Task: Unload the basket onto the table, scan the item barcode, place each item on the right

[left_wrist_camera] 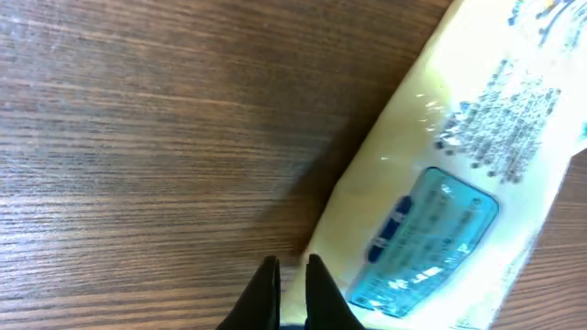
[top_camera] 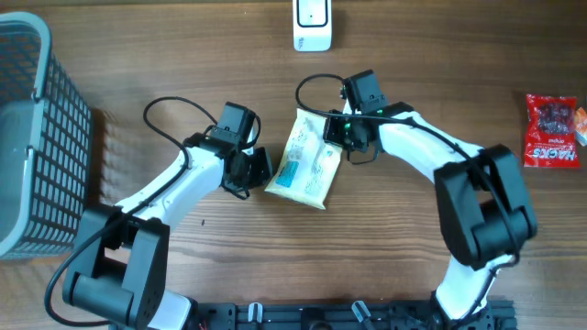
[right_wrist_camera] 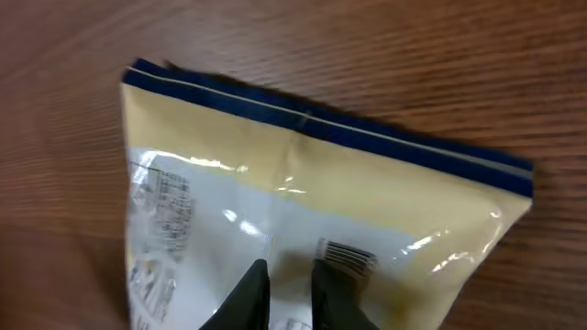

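Pickup is the step in hand, as I judge it. The yellow packet [top_camera: 307, 160] lies flat on the table [top_camera: 183, 55] at centre, between my two arms. It is not yet raised toward the white scanner [top_camera: 312, 25], which stands at the far edge, well apart from it.

At the left edge sits the grey basket [top_camera: 27, 137], which has no part in this. My left arm [top_camera: 156, 197] reaches forward and inward from its base, with the wrist turned toward the packet. My left pincer [left_wrist_camera: 292, 275] is closed, its tips almost together, just beside the packet's lower-left edge near the blue label [left_wrist_camera: 426, 243]. I see nothing between the fingers, though a sliver of film could be hidden there.

My right arm [top_camera: 431, 147] arcs in from the right, wrist pitched down over the packet's upper right corner. My right pincer [right_wrist_camera: 289, 280] stands narrowly parted over the packet's face, just beside the barcode [right_wrist_camera: 347, 254]. Whether it has any film pinched I cannot tell. Far right lies a red sweet bag [top_camera: 553, 130], well apart from both arms.

The next move, I think, calls for a firm hold near the sealed blue edge [right_wrist_camera: 367, 137], not on the barcode. Then comes a lift and a turn so the bars face the scanner. The glossy film may slip or crumple and hide them.
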`<state>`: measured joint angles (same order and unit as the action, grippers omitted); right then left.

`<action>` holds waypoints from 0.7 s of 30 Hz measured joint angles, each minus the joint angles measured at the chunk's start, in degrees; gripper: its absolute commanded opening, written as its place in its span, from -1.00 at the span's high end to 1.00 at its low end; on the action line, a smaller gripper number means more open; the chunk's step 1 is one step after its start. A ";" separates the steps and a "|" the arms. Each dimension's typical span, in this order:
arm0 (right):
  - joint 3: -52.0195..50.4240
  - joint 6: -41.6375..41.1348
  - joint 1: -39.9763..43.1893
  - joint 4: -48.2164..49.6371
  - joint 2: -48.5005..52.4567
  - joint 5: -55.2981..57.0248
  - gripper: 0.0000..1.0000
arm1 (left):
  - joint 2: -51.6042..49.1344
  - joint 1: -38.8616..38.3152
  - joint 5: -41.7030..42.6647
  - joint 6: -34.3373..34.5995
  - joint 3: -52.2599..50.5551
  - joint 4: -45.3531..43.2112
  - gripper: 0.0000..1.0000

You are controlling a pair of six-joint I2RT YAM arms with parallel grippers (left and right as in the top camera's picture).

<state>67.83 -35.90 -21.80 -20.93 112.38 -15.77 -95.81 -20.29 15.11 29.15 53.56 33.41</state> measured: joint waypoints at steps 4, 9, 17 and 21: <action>1.62 2.38 0.55 -6.27 -0.37 1.29 0.60 | 0.00 0.00 -0.22 0.00 -1.44 0.63 0.60; 6.82 7.58 3.10 -21.05 -8.44 2.78 -0.99 | -0.02 0.00 -0.24 -0.22 -1.46 0.44 0.22; 8.00 10.58 3.52 -33.77 -19.37 2.73 -1.00 | -0.02 0.44 -0.17 -0.50 -1.46 -0.52 -0.22; 1.03 10.23 3.52 -30.84 -18.88 1.68 -0.99 | -0.02 4.09 4.63 -0.59 -1.55 -2.51 -0.78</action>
<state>68.86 -25.67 -18.28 -51.77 93.49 -14.09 -95.83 -16.21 19.75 28.56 52.01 30.89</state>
